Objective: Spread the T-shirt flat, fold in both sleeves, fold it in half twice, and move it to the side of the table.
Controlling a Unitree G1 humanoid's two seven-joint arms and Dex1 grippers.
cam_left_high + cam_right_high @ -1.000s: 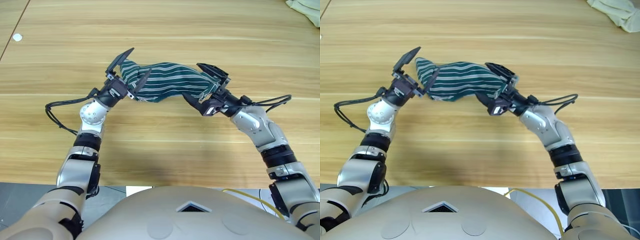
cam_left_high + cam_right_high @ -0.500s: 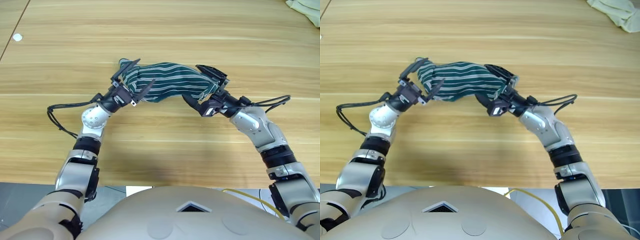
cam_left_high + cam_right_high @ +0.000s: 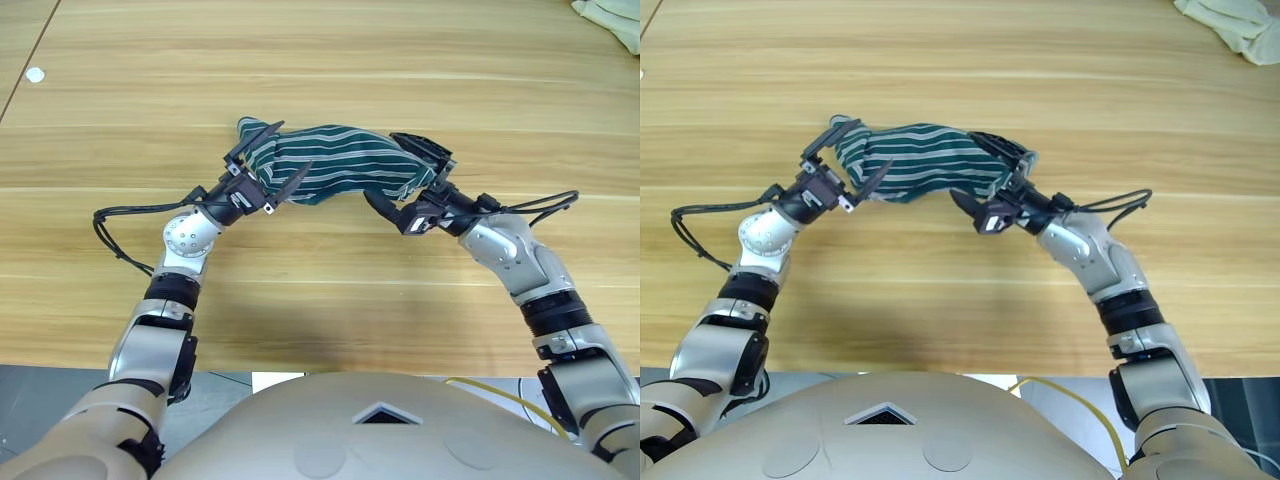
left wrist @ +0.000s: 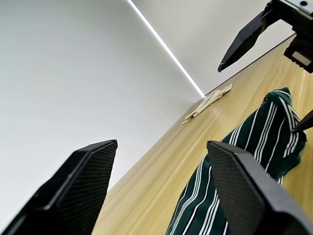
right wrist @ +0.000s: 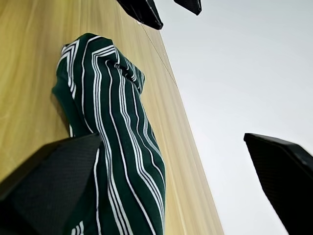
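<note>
Left gripper [image 3: 290, 145] and right gripper [image 3: 379, 164] are both spread, straddling opposite ends of the T-shirt [image 3: 340, 165], which lies bunched mid-table [image 3: 330, 60]. We judge it light, limp and clingy; pinch an edge at each end. Its long axis runs left to right; we cannot tell which way the collar points. A pale cloth [image 3: 610, 18] sits at the far right corner.

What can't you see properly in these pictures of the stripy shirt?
T-shirt: bunched up, so its own folds hide the sleeves and collar in both eye views.
Its right end: partly covered by the right end effector in the eye views.
Pale cloth: cut off by the corner of the left eye view.
White spot on the table: too small to identify.
</note>
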